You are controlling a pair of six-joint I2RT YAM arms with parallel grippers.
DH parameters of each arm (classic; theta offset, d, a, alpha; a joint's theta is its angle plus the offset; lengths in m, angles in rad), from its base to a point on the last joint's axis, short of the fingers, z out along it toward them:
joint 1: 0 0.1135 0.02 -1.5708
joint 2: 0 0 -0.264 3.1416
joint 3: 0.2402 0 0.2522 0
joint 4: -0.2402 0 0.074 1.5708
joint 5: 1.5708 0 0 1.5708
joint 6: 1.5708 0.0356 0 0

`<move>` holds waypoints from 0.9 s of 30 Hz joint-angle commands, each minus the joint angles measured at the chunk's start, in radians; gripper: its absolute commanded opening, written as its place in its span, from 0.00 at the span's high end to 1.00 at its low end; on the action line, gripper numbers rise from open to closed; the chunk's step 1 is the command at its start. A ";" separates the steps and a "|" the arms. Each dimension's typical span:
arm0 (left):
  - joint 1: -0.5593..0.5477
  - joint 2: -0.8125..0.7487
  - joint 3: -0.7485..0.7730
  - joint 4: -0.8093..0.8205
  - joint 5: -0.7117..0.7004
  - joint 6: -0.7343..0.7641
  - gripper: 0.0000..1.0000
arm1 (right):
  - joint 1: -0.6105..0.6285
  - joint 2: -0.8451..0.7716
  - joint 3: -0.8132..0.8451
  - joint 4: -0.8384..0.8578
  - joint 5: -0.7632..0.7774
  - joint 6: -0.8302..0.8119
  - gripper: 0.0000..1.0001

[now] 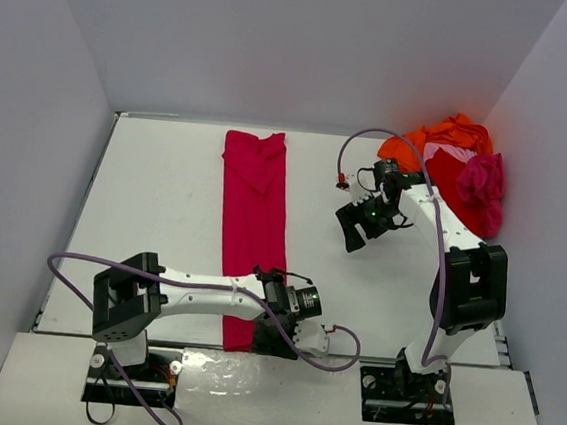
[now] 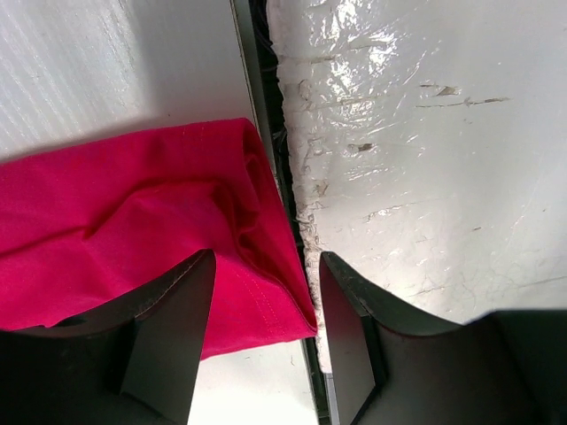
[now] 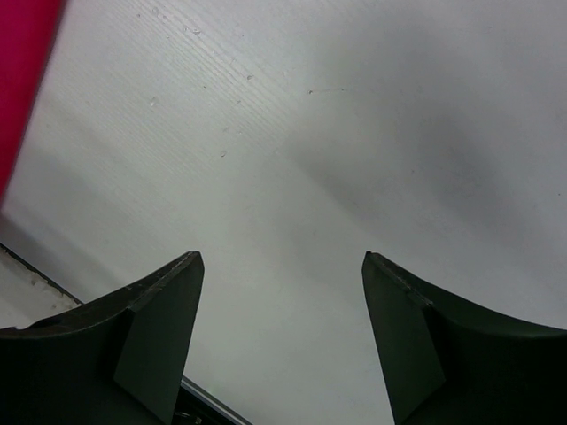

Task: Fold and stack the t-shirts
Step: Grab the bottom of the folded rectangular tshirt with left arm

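Observation:
A crimson pink-red t-shirt [image 1: 254, 210], folded into a long narrow strip, lies from the table's far side to its near edge. My left gripper [image 1: 273, 342] is at the strip's near end. In the left wrist view the gripper [image 2: 267, 257] is open, with the shirt's hemmed corner [image 2: 133, 212] lying between the fingers. My right gripper [image 1: 354, 231] is open and empty above bare table right of the strip. In the right wrist view the gripper [image 3: 282, 257] frames bare table, with the shirt's edge [image 3: 22, 71] at the top left. A pile of orange [image 1: 441, 137], pale pink [image 1: 448, 150], red [image 1: 450, 173] and magenta [image 1: 482, 186] shirts sits at the far right corner.
The table's near edge, a dark seam [image 2: 282, 177], runs right beside the left gripper, with a glossy white front ledge [image 2: 425, 133] beyond it. White walls enclose the table on three sides. Purple cables [image 1: 76, 278] loop off both arms.

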 commanded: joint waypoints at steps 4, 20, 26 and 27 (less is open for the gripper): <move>-0.018 0.003 0.011 0.015 0.001 0.005 0.53 | 0.001 -0.012 0.018 -0.010 0.004 0.006 0.30; -0.072 0.146 0.015 0.051 -0.073 -0.014 0.52 | 0.006 -0.063 0.012 -0.012 -0.031 0.002 0.28; -0.141 0.228 0.011 0.093 -0.174 -0.032 0.53 | 0.017 -0.107 -0.002 -0.012 -0.038 0.000 0.27; -0.163 0.249 0.014 0.099 -0.192 -0.033 0.53 | 0.019 -0.113 -0.003 -0.013 -0.041 0.000 0.27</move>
